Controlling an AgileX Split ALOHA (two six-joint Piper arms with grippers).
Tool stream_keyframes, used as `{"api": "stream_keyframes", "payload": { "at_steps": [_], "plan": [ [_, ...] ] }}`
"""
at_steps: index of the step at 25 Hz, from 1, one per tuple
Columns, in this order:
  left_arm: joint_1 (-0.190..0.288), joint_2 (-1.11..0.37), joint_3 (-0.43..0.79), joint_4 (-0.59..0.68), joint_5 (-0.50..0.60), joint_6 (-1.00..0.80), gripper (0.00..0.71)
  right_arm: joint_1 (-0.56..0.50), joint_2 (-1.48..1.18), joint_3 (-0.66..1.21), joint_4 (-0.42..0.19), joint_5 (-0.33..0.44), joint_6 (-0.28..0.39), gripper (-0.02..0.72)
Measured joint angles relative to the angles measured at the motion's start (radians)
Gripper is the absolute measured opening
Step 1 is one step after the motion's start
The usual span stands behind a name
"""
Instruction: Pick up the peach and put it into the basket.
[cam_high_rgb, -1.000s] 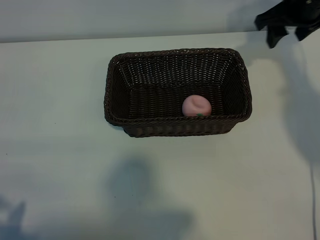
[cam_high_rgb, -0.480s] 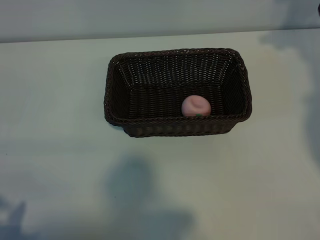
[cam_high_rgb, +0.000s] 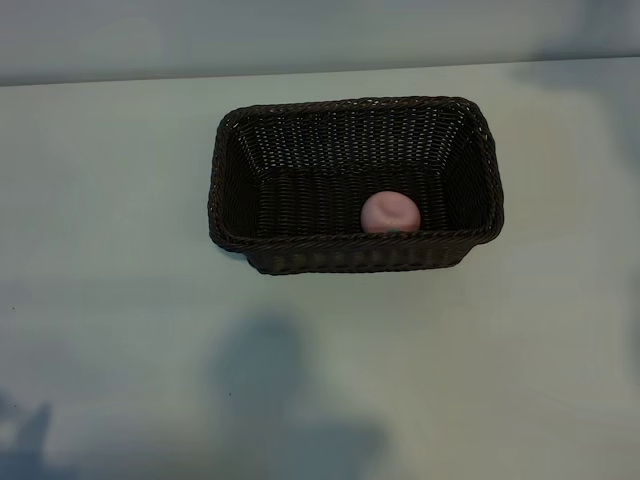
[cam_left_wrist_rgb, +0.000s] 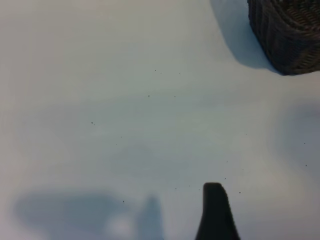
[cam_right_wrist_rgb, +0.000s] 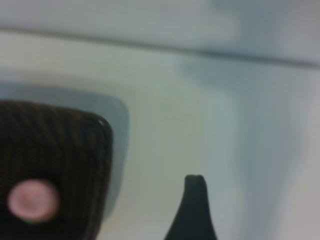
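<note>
The pale pink peach (cam_high_rgb: 390, 212) lies inside the dark brown woven basket (cam_high_rgb: 300, 150), against its near wall, right of centre. The right wrist view shows the same peach (cam_right_wrist_rgb: 33, 200) in the basket (cam_right_wrist_rgb: 65, 145) off to one side. Neither gripper appears in the exterior view. One dark fingertip (cam_right_wrist_rgb: 194, 200) of my right gripper shows over bare table beside the basket, with nothing on it. One fingertip (cam_left_wrist_rgb: 215, 210) of my left gripper hangs over bare table, far from a corner of the basket (cam_left_wrist_rgb: 290, 35). Both grippers hold nothing and stand open.
The basket sits in the far middle of a pale table (cam_high_rgb: 120, 330). The table's far edge (cam_high_rgb: 120, 80) meets a light wall. Soft shadows of the arms fall on the near part of the table (cam_high_rgb: 270, 380).
The right gripper, at the exterior view's top right corner a second ago, has left that view. The peach and basket have stayed in place.
</note>
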Motion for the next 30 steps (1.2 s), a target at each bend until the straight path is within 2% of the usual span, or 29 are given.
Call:
{"api": "stream_keyframes", "payload": {
  "at_steps": [5,15,26,30],
  "plan": [
    [0.000,0.000,0.000,0.000,0.000,0.000,0.497,0.000,-0.211,0.000,0.008,0.001,0.000,0.574],
    [0.000,0.000,0.000,0.000,0.000,0.000,0.497,0.000,-0.616,0.035,-0.027,0.006,0.007,0.574],
    [0.000,0.000,0.000,0.000,0.000,0.000,0.496,0.000,-0.928,0.440,-0.030,0.004,0.004,0.572],
    [0.000,0.000,0.000,0.000,0.000,0.000,0.496,0.000,-1.048,0.588,-0.030,-0.037,0.002,0.572]
  ]
}}
